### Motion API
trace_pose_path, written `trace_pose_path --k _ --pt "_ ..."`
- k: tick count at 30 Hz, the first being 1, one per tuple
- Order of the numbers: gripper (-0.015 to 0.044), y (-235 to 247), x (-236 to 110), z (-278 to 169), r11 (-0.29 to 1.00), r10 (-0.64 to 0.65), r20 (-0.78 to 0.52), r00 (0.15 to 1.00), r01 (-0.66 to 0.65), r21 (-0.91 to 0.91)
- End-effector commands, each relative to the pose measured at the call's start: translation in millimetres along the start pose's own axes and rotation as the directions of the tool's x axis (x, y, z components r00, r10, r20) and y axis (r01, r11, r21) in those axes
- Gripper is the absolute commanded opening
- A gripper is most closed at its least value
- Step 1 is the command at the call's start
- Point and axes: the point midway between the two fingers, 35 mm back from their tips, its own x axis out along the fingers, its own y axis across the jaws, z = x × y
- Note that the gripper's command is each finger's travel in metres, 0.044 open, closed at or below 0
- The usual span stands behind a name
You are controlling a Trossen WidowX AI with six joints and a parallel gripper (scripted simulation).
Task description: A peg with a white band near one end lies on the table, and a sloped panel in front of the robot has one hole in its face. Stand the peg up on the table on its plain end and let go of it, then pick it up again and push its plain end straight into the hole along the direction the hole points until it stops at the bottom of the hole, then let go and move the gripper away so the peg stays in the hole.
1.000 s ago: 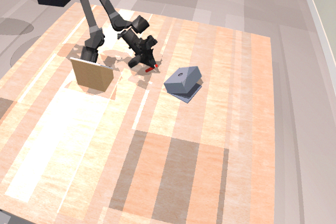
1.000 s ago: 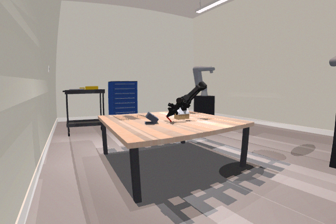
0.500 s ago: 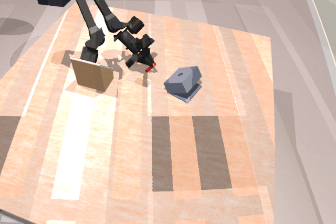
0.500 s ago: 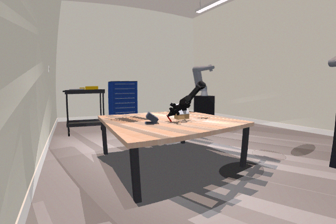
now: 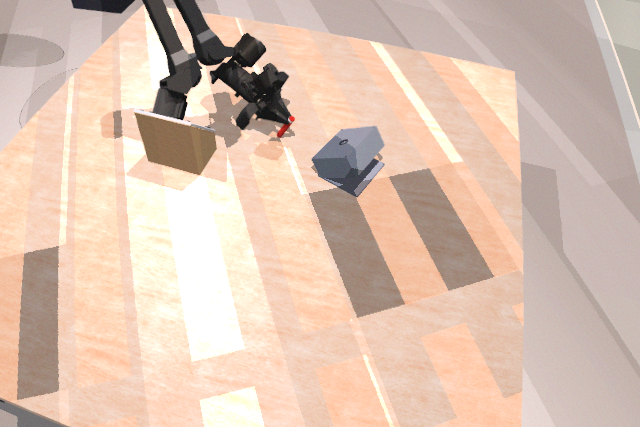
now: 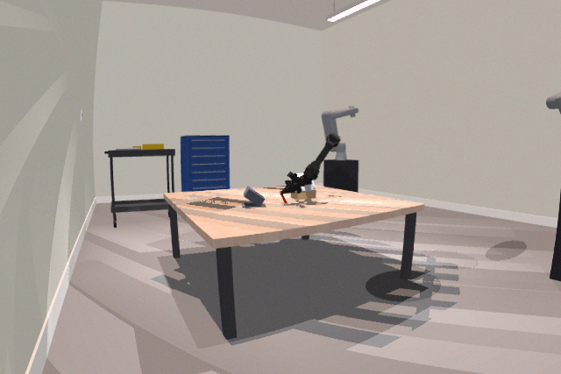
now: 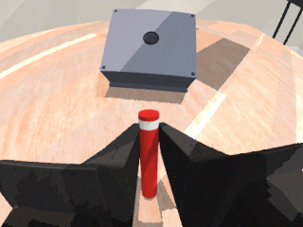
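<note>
My gripper (image 5: 281,119) (image 6: 283,194) (image 7: 148,129) is shut on the red peg (image 5: 284,127) (image 6: 283,198) (image 7: 148,159). The peg is tilted, nearly upright, with its white band near the top end. Its plain lower end is close to the table; I cannot tell whether it touches. The grey sloped panel (image 5: 347,152) (image 6: 253,196) (image 7: 151,51) stands a short way ahead of the gripper. The dark round hole (image 5: 342,142) (image 7: 151,38) in its face is empty.
A tan cardboard box (image 5: 174,141) (image 6: 302,195) stands on the wooden table (image 5: 258,282) (image 6: 280,220) near the arm's base. A blue cabinet (image 6: 204,162), a black cart (image 6: 139,175) and another grey robot arm (image 6: 336,127) stand off the table.
</note>
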Motion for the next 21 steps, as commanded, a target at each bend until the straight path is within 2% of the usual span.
trace_pose_path --k 1,21 --pt "0.0049 -2 -2 -2 1.000 -0.003 0.029 1.000 0.003 0.005" --pt "0.0049 -3 -14 -10 1.000 -0.006 0.200 0.980 0.004 0.006"
